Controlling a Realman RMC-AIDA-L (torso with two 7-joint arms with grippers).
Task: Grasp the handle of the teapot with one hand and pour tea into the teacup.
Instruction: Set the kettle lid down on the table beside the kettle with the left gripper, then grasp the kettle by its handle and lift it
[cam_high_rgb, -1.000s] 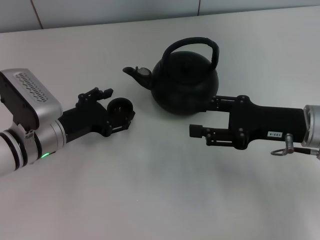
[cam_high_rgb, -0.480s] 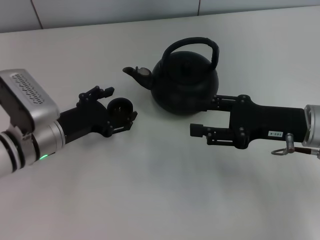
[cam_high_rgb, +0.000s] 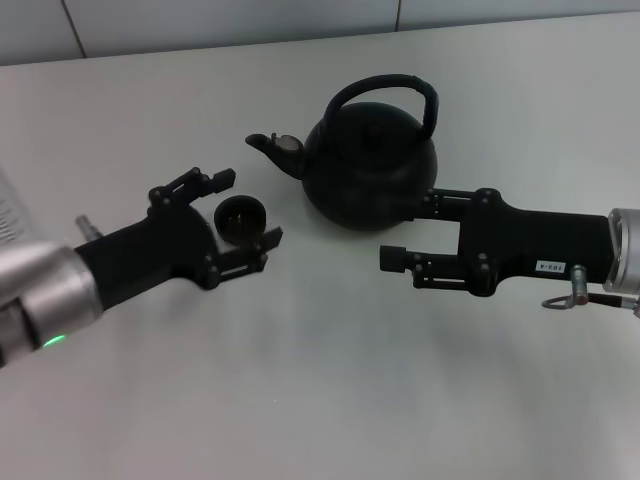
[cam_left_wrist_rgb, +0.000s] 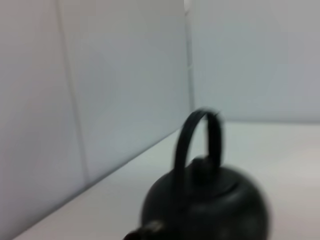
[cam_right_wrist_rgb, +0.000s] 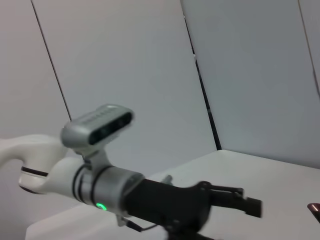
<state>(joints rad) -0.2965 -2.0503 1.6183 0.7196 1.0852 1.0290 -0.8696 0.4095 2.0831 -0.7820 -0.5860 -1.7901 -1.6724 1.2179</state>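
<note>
The left gripper (cam_high_rgb: 243, 208) is backing off toward the near left now, fingers spread wide on either side of the teacup (cam_high_rgb: 240, 218), no longer squeezing it. The teapot (cam_high_rgb: 371, 167) is sitting just right of the cup. The right gripper (cam_high_rgb: 412, 231) is hovering open beside the pot's near right.

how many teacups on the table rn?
1. The teacup stands on the table between the open fingers of the left gripper, to the left of the teapot and near its spout. No other cup shows; one behind the teapot would be hidden.
</note>
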